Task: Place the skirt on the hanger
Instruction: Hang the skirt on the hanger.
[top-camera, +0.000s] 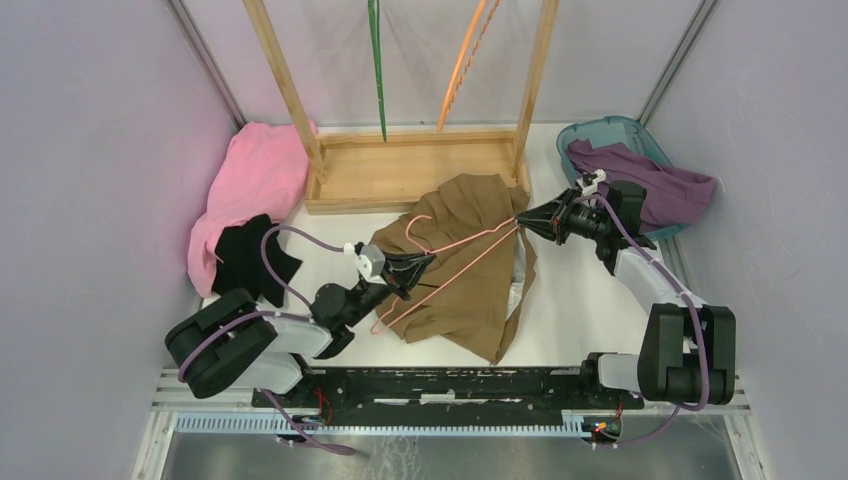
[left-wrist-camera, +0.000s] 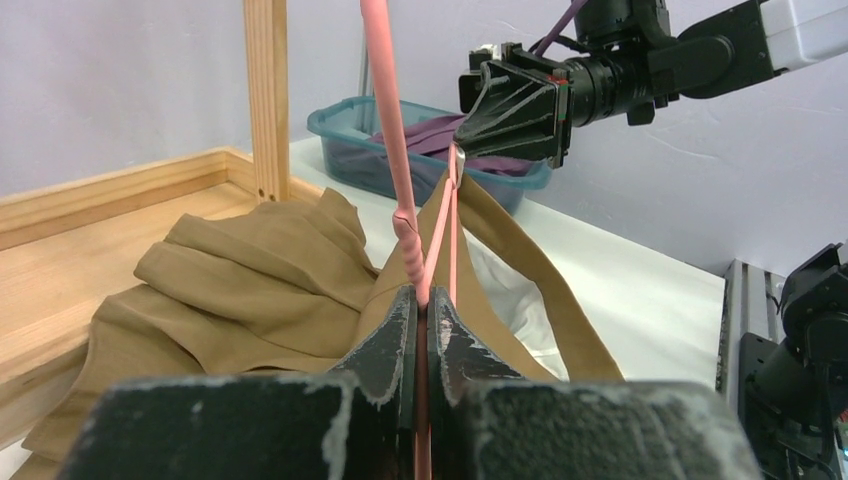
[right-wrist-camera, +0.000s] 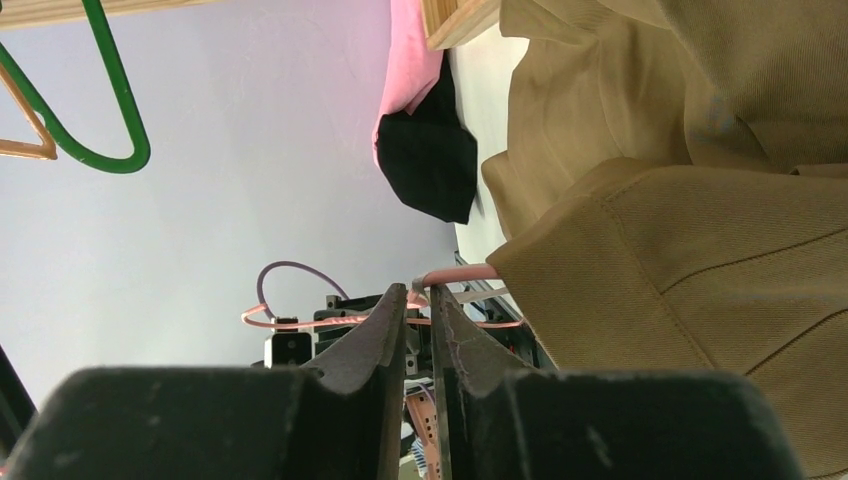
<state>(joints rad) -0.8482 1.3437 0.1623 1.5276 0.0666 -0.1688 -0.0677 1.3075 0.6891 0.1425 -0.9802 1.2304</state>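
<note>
White bench (top-camera: 590, 300) with lavender walls and a wooden rack (top-camera: 400, 170) at the back. The brown skirt (top-camera: 470, 305) is lying crumpled mid-bench, just in front of the rack, with the pink hanger (top-camera: 462, 266) running across it. The left gripper (top-camera: 428, 262) is clamped tight on the hanger's wire near the hook. The right gripper (top-camera: 527, 218) has its jaws pinched on the hanger's far corner, holding that corner up off the bench, right by the skirt's edge.

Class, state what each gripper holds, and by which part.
Left gripper: the thin pink wire hanger, clamped next to its twisted neck. Right gripper: appears to pinch the same hanger's far corner, at the brown skirt's edge.
</note>
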